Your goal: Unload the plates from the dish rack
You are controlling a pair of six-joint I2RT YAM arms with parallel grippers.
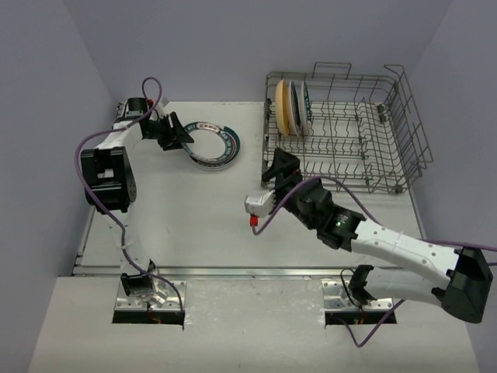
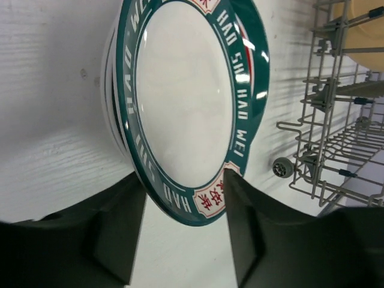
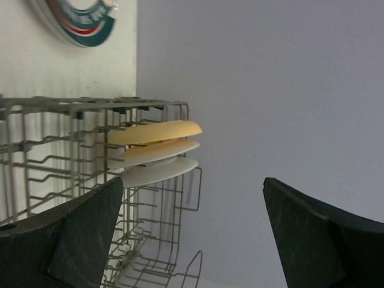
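The dish rack [image 1: 365, 155] sits at the far right of the table [image 1: 194, 210]. Three plates are in it, standing on edge in its far left corner: a yellow plate [image 1: 282, 107] on the outside and two green-edged plates [image 1: 301, 109] right beside it. Out on the table, well to the left of the rack, a stack of plates [image 1: 211, 144] lies flat. The top plate [image 2: 183, 108] is white with a dark green rim, white lettering and red characters.

The left gripper [image 1: 172, 132] is at the stack's left edge. Its jaws stand partly spread, with the near rim of the top plate between the two fingers [image 2: 114, 234]. I cannot tell whether either finger touches the rim.

The right gripper [image 1: 278, 167] hovers at the rack's near left corner. Its jaws are spread wide with nothing between them, and it points toward the three standing plates.
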